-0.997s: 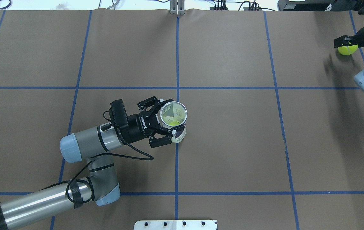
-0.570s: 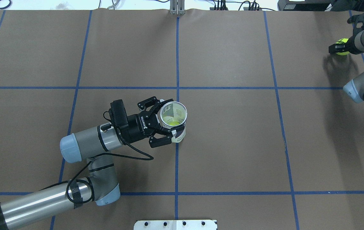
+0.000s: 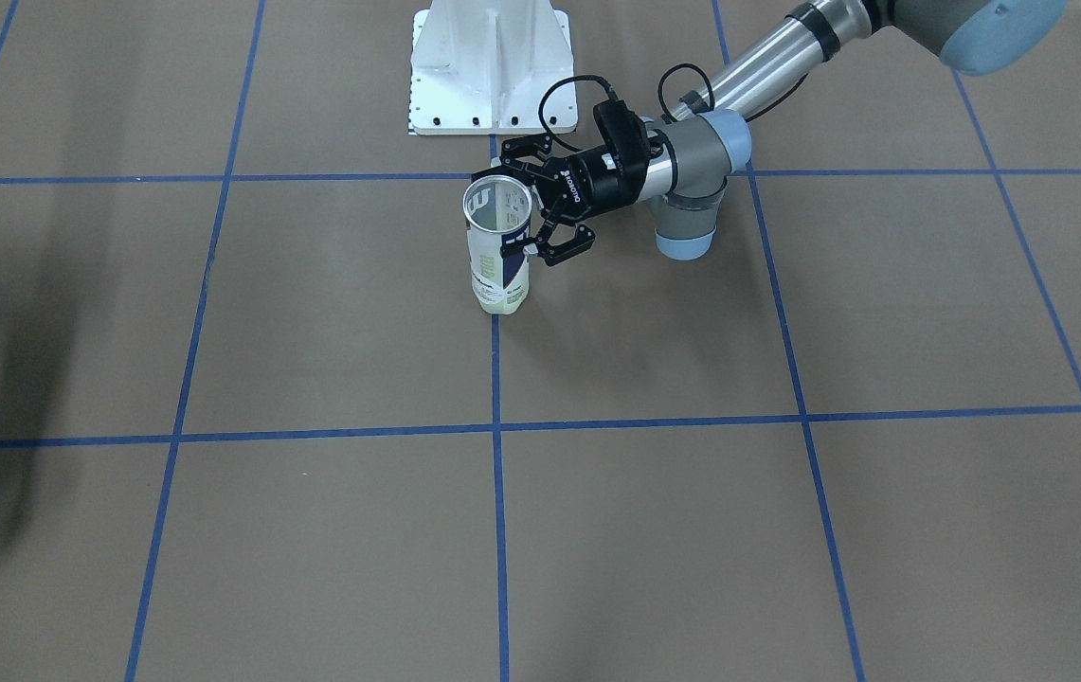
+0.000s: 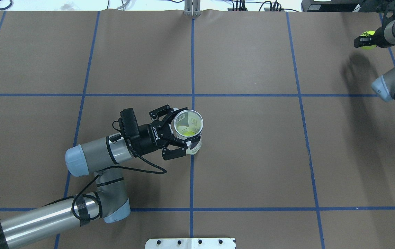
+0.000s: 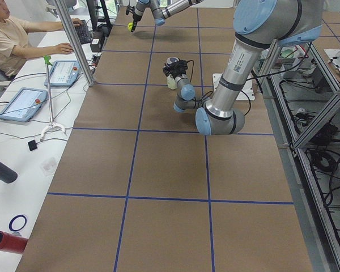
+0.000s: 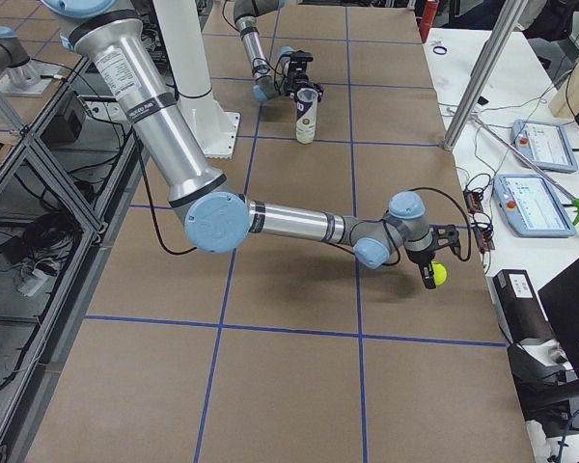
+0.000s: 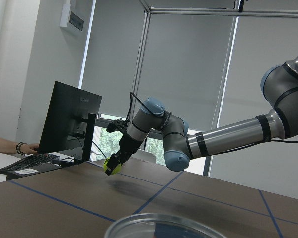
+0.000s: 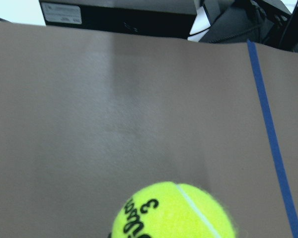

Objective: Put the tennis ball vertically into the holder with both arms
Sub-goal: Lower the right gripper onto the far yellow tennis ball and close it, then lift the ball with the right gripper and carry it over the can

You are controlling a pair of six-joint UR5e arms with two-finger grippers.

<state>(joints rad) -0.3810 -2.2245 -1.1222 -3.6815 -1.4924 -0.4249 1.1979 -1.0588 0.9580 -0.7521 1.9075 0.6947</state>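
The holder (image 4: 193,121), a clear can with a white-and-navy label, stands upright near the table's middle. It also shows in the front-facing view (image 3: 498,256) and the right view (image 6: 307,114). A yellow ball (image 4: 187,131) lies at its bottom. My left gripper (image 4: 180,133) is open around the holder from its left side, just under the rim. It also shows in the front-facing view (image 3: 536,204). My right gripper (image 4: 364,38) is shut on a yellow tennis ball (image 4: 369,35) above the table's far right corner. That ball also shows in the right wrist view (image 8: 175,212) and the left wrist view (image 7: 111,167).
The white pedestal base (image 3: 490,66) stands at the robot's edge of the table. Blue tape lines (image 4: 192,69) cross the brown table cover. An operator (image 5: 11,34) sits with tablets (image 5: 21,103) beyond the far side.
My right gripper has carried the tennis ball leftward and toward the far edge in the overhead view, and its shadow has shifted. The left gripper and holder have not moved.
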